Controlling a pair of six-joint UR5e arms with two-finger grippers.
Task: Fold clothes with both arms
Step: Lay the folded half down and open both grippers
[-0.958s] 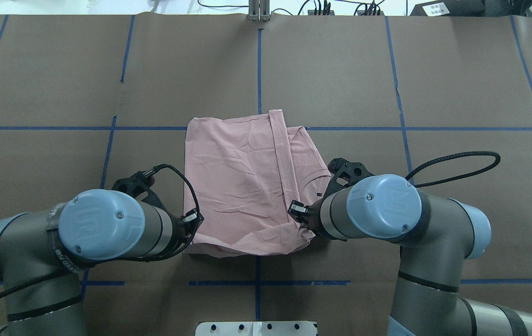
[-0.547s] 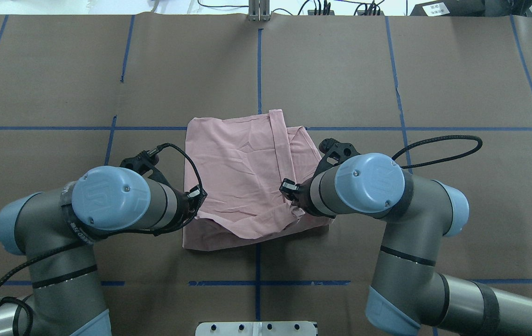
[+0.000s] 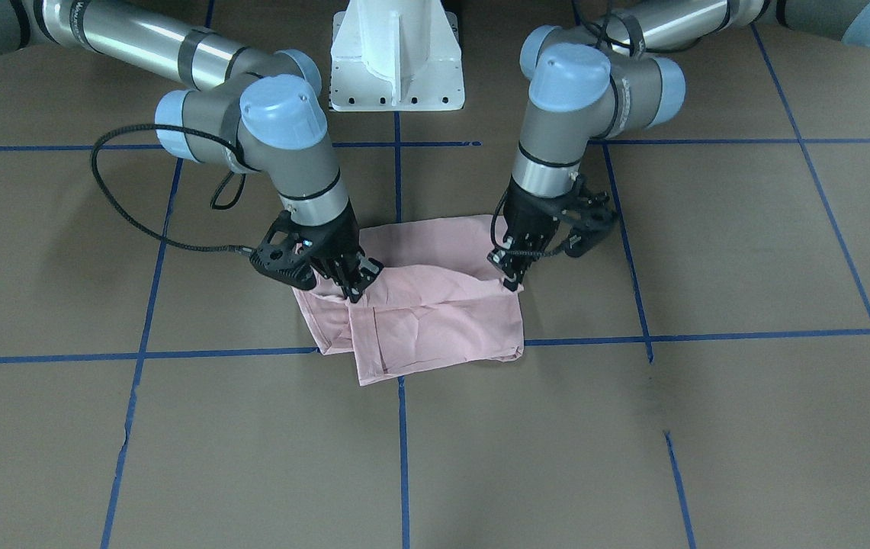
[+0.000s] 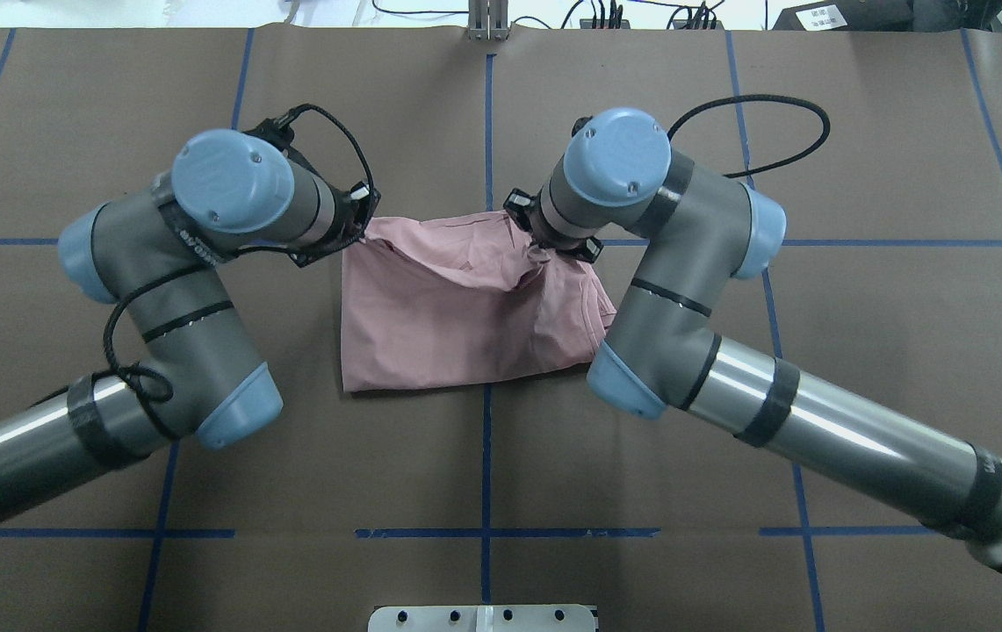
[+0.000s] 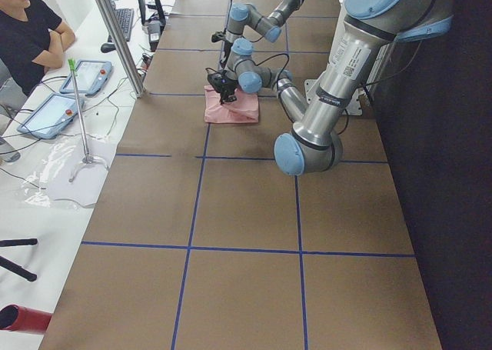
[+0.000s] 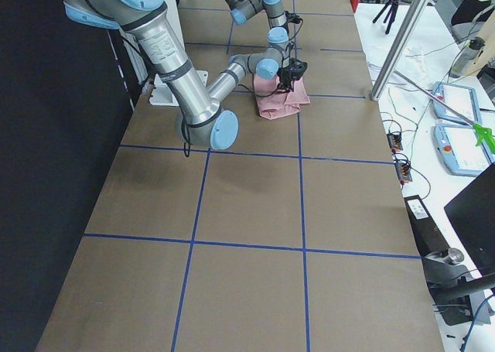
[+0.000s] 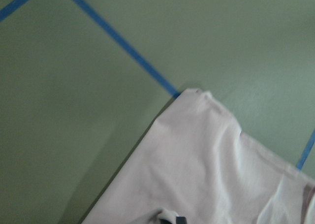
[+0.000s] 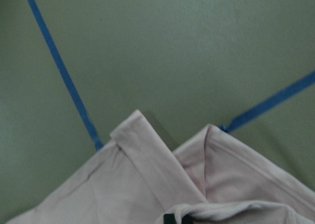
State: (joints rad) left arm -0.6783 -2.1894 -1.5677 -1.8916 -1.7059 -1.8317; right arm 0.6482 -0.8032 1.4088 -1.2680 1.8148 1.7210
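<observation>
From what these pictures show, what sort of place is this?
Most likely a robotics lab or test cell: the left arm and right arm work on a pink T-shirt on a table marked with a blue tape grid, and control tablets lie on a side bench beside a seated person.

Grey left arm [image 4: 176,325] and right arm [image 4: 852,443] bear light-blue caps [image 4: 233,180], black cables [image 4: 755,110].

Across my brown tabletop [image 4: 861,395] runs a grid of blue tape lines [image 4: 486,132], cables [image 4: 606,13] lie along the overhead view's top edge, and a person [image 5: 31,27] beside two tablets [image 5: 48,115] shows upper left in the left-side view.
</observation>
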